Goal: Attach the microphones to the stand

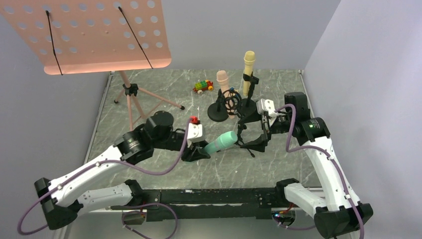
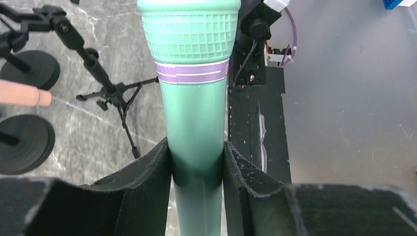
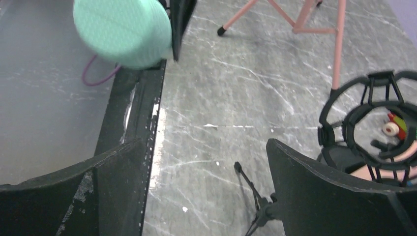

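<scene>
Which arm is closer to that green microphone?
Left. The left arm grips the green microphone by its handle; the right arm, jaws open, sits just beyond its head.

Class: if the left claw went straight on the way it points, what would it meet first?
Probably the right claw, led by the mint-green microphone that the left claw holds; depth is unclear.

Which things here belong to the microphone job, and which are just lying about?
Job:
- green mic, held in left pincer
- yellow mic
- pink mic
- tripod stand

Lying about:
- toy car
- music stand
</scene>
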{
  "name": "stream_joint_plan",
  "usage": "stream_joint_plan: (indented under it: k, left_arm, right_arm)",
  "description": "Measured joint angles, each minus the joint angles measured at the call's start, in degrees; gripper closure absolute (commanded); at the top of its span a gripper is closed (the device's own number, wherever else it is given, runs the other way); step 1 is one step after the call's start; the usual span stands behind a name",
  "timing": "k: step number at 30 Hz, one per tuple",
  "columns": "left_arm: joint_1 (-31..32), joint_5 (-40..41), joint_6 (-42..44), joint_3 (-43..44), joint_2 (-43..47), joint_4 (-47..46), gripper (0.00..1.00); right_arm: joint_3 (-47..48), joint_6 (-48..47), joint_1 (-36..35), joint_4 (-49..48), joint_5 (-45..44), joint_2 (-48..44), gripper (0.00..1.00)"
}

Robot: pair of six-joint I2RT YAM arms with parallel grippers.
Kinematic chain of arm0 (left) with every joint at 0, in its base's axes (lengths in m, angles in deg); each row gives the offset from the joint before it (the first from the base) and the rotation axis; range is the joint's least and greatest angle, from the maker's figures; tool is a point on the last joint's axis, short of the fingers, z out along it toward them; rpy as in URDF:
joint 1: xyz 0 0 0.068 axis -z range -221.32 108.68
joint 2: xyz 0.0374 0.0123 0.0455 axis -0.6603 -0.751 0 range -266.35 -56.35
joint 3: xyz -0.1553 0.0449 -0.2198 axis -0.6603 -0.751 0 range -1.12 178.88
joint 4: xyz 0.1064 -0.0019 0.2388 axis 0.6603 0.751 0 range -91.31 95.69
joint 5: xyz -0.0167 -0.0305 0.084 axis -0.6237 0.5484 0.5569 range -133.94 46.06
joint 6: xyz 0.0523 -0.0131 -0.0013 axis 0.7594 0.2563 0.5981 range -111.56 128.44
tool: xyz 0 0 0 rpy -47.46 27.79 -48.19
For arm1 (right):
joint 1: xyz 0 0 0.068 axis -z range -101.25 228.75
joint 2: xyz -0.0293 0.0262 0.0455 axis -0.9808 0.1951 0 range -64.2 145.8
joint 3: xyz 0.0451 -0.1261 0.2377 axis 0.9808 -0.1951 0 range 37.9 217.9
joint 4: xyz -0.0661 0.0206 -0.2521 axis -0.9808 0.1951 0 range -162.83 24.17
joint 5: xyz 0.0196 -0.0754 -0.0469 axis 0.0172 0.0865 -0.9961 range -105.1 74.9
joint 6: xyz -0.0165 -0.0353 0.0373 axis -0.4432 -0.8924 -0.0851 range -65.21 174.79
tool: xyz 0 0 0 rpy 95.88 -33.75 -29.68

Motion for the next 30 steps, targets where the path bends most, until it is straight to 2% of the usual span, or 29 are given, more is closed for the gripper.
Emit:
stream_joint_plan:
  k: [5,12,19,27,30]
  left_arm:
    - [2.2,0.2,-2.0,3.7,-7.6,-4.3,1.00]
    - [4.0,1.1,-4.0,5.4,-11.9,-6.3,1.00]
    - [4.3,3.0,-5.0,7.7,-14.1,-6.0,1.00]
    - [4.3,3.9,-5.1,9.2,-16.3,-5.1,1.00]
    - [4.3,3.9,-5.1,9.5,-16.6,-4.5,1.00]
  right_arm:
    - [2.1,2.3,-3.6,-1.0,0.1,1.0,0.00]
    - [2.9,5.5,-6.2,-3.0,0.0,1.0,0.01]
    - [2.9,8.0,-7.0,-4.6,0.1,1.1,0.22]
    - [2.9,9.5,-7.3,-5.1,0.1,1.2,0.25]
    - [2.9,9.6,-7.3,-5.1,0.1,1.2,0.33]
